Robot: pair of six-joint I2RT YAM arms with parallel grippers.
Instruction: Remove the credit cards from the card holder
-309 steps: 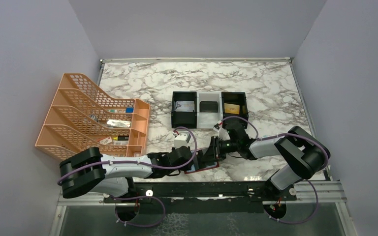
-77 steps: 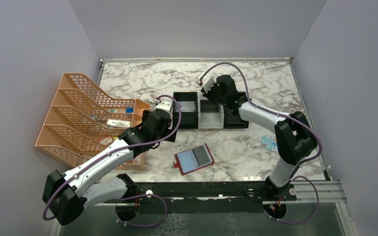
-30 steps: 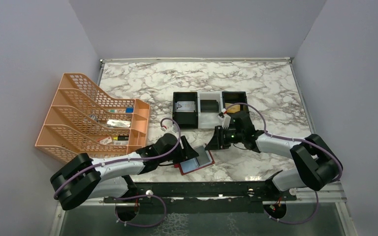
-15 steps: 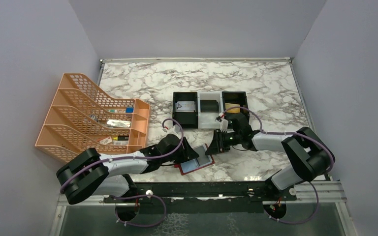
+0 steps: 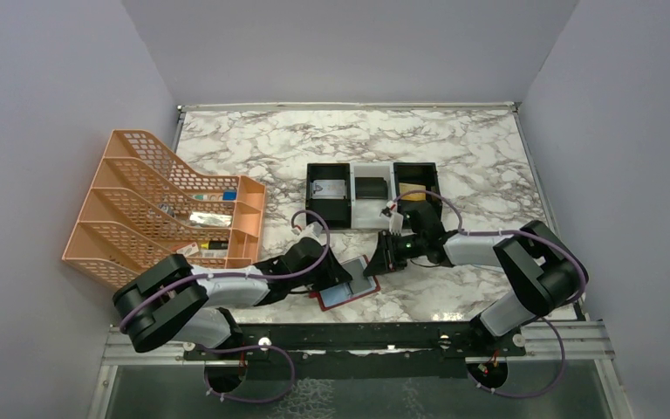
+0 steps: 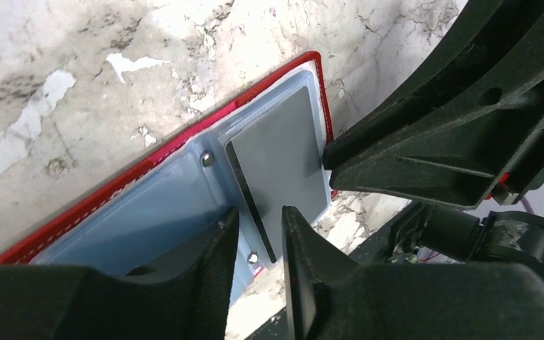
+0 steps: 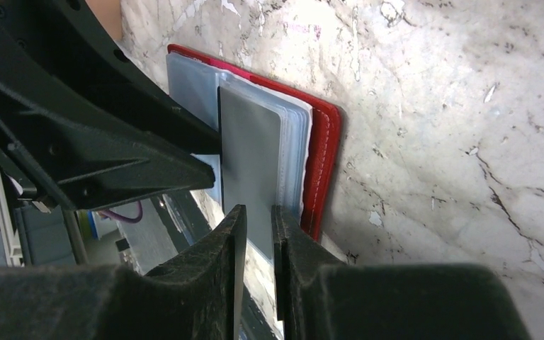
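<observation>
The card holder (image 5: 350, 291) lies open near the table's front edge, red-bordered with pale blue sleeves. It shows in the left wrist view (image 6: 149, 166) and the right wrist view (image 7: 324, 163). A grey credit card (image 6: 287, 156) sits in its right-hand sleeve (image 7: 250, 156). My left gripper (image 5: 338, 272) comes in from the left. Its jaws (image 6: 260, 237) are nearly closed around the sleeve leaf at the spine. My right gripper (image 5: 381, 259) comes in from the right. Its jaws (image 7: 256, 219) are pinched on the grey card's outer edge.
A black-and-white three-compartment tray (image 5: 372, 208) stands behind the holder, with a silvery card (image 5: 330, 188), a black card (image 5: 369, 188) and a gold card (image 5: 412, 193) in it. An orange mesh rack (image 5: 166, 209) stands at the left.
2.6 s ago both grippers were at the tray and the holder lay alone. Since then both came down to it. In the last second the right gripper moved left onto its right edge.
</observation>
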